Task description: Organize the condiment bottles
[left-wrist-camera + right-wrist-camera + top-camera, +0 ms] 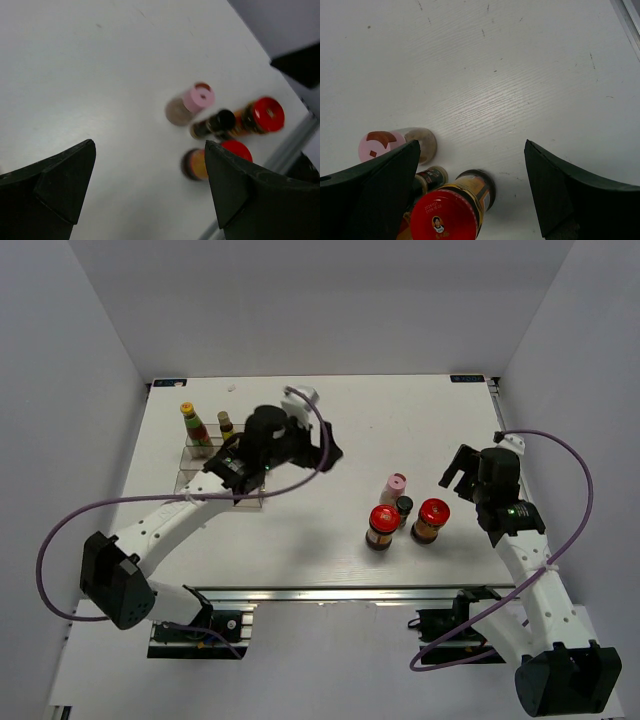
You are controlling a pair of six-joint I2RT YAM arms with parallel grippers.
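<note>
White tabletop (400, 420), grey walls on three sides.

Your right gripper (456, 472) is spread wide and empty. It hangs just to the far-right of the four-bottle cluster. In the right wrist view the right red-lidded jar (449, 210) sits low between the fingers, closer to the left one. The dark-capped bottle (431, 177) and pink-capped bottle (395, 144) lie beyond it to the left.

Your left gripper (330, 452) is also wide open and holds nothing. It hangs over bare table between the clear tiered rack (205, 478) and the cluster, well apart from the bottles. Its wrist camera sees all four ahead and to the right, a bit blurred.

- **Cluster:** the pink-capped bottle is at the back, the dark-capped bottle (403, 507) touches or nearly touches it, and the left red-lidded jar (380, 526) is at the front. All four stand upright, so the long axes are vertical.
- **Rack:** the yellow-capped bottle (189, 421) and slim bottle (226, 425) stand at its far side. I can't tell which tier.

My read is that the right arm is nearer, and the right jar is the only one with open room on its outer side. The other three are packed tight, so a finger going in between could knock a neighbour over. The rack is on the left arm's side, with open table all the way across. The cluster stands near the front edge rail (330, 592).
</note>
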